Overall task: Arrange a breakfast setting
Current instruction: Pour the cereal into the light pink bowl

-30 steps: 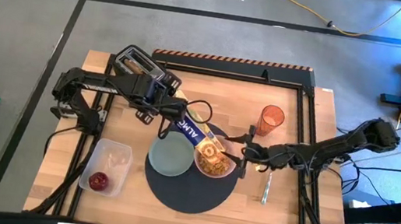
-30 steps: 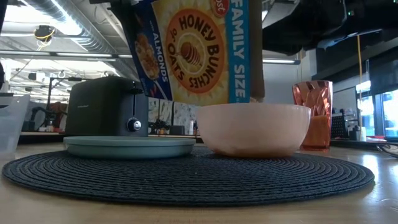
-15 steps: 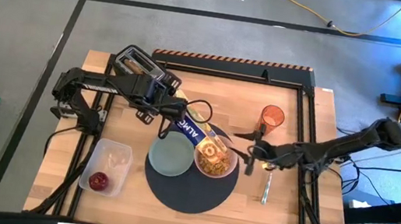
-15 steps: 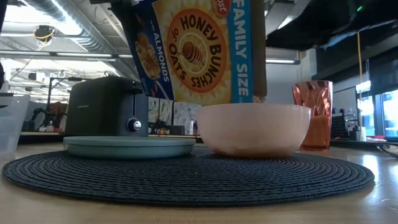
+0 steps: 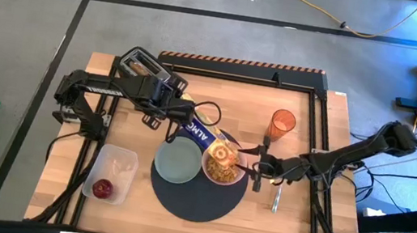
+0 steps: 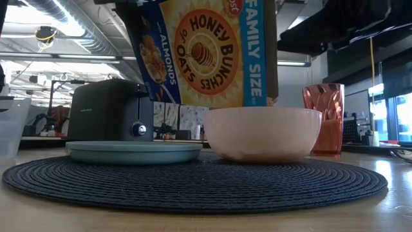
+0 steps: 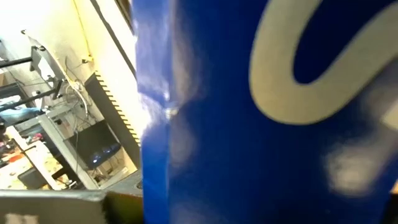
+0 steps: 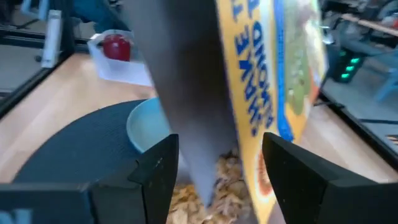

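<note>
The left gripper (image 5: pixel 177 122) is clamped on a cereal box (image 5: pixel 204 138), holding it tilted over the pink bowl (image 5: pixel 223 164), which has cereal in it. The bowl sits on the round dark mat (image 5: pixel 197 197) beside the green plate (image 5: pixel 177 162). The right gripper (image 5: pixel 259 167), fingers apart and holding nothing, hovers just beside the bowl. The orange cup (image 5: pixel 282 124) and spoon (image 5: pixel 276 196) are on the surface nearby; the red fruit (image 5: pixel 102 189) lies in the tub (image 5: pixel 122 162), toast (image 5: pixel 141 65) in the toaster (image 5: pixel 134 72)

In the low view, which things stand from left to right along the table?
Black toaster → pale green plate → pink bowl → orange cup. The cereal box hangs above them, so it is left out.
</note>
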